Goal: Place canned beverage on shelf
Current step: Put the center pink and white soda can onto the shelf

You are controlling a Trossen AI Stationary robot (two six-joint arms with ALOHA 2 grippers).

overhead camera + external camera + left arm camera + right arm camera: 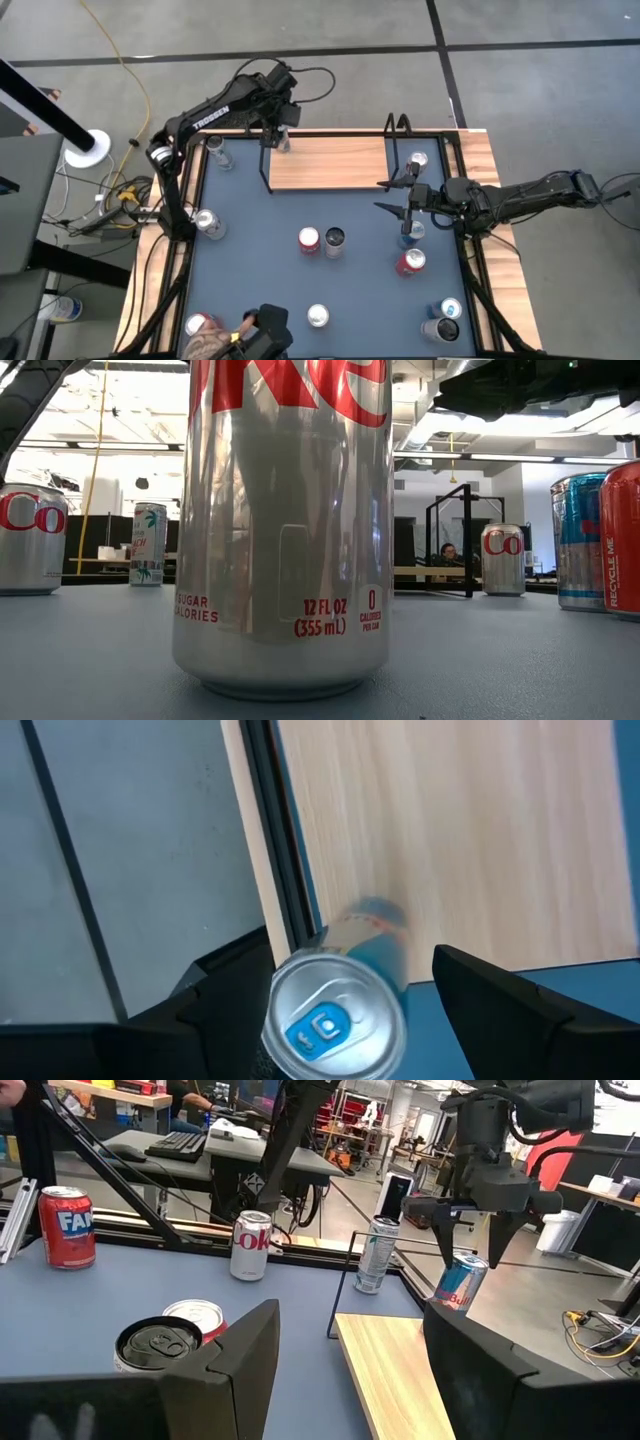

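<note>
Left end effector holds can over shelf corner

Left end effector (468, 1230) grips blue canned beverage (460, 1281), tilted, above the shelf (330, 163) far-left corner by the black rail. Right end effector (392, 196) hangs open near the shelf's right end, empty, other cans on desk (260, 260)

The setting is a robotics lab or workshop. Beyond the grey-blue tabletop with wooden edges (255, 215) stand a dark workbench carrying a black computer keyboard (182, 1144), red metal equipment racks (345, 1110), exposed ceiling ducts (430, 422), and a yellow cable (128, 70) across the concrete floor.
</note>
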